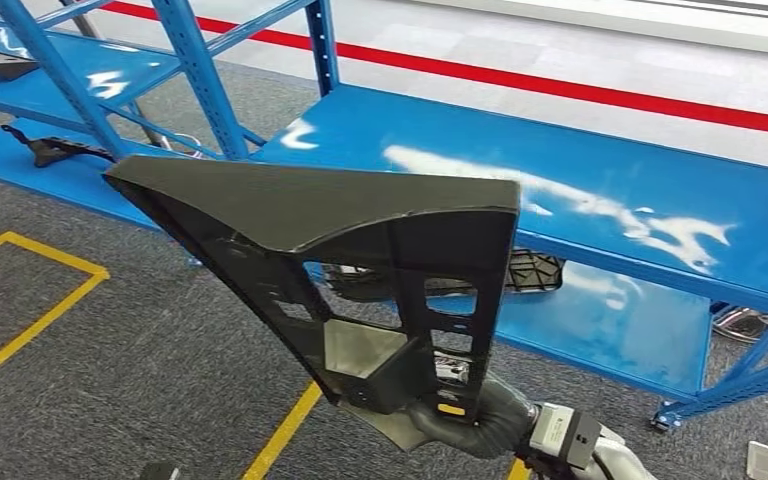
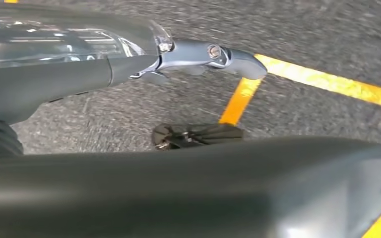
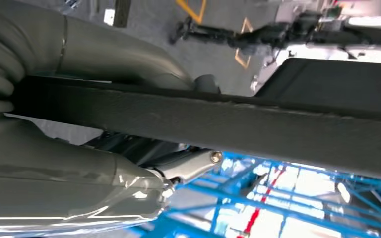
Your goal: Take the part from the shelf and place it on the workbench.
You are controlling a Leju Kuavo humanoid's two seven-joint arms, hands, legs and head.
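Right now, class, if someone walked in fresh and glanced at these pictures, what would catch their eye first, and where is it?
First, the large dark triangular part, held up in mid-air by the right hand at its lower corner, in front of everything else. Behind it stands the bright blue workbench, its top streaked with glare. On the grey floor to the left lie yellow marking lines.
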